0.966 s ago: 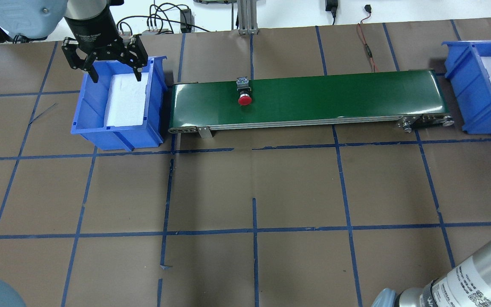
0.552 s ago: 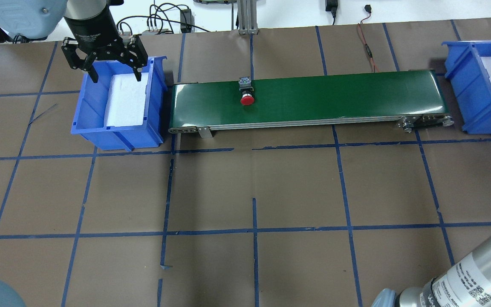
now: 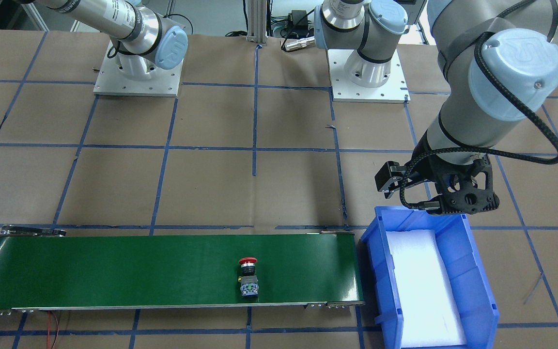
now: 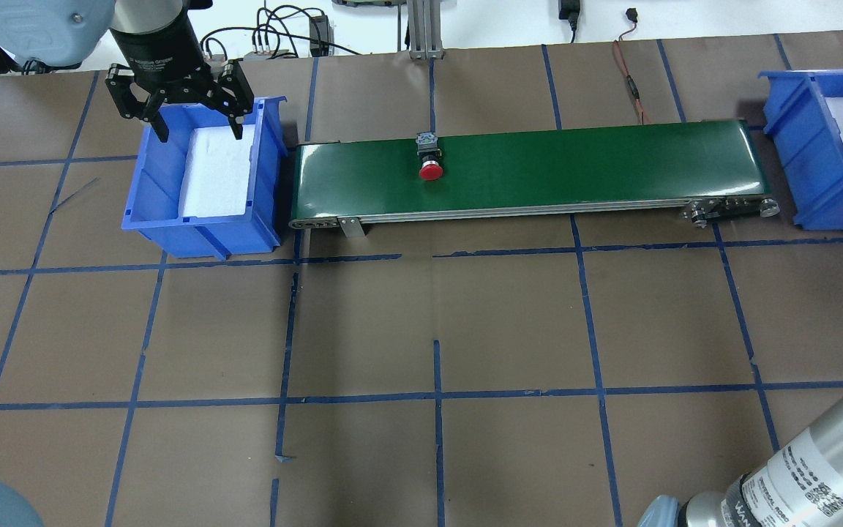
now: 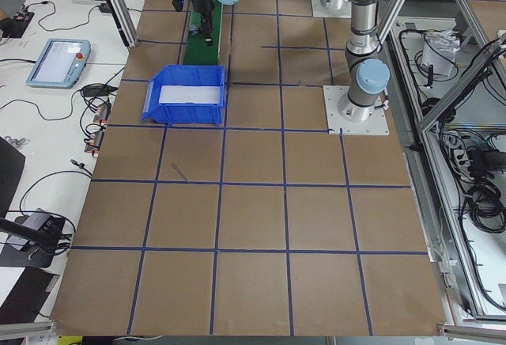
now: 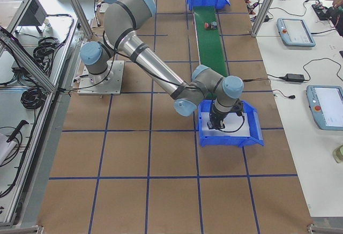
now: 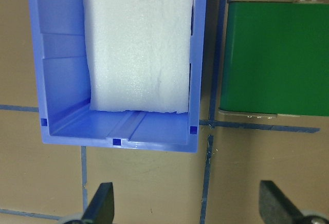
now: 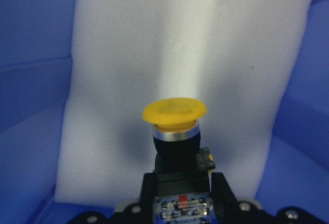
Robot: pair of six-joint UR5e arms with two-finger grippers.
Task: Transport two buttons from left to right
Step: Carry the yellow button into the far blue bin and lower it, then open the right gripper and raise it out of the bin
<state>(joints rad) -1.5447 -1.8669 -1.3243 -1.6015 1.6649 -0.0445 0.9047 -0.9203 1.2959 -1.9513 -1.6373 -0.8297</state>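
Rightward since a second ago, the red button [image 4: 430, 170] rides the belt [image 4: 575, 165], undelivered. My right hand [image 8: 182, 185], clamped on the yellow button [image 8: 175, 113], holds it inside the bin [image 4: 795, 146] at the bench's right edge; left hand [image 4: 200, 134] stands apart.

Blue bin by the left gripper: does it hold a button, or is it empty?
Empty of buttons: the blue bin holds only a white foam pad; the red button lies on the conveyor belt.
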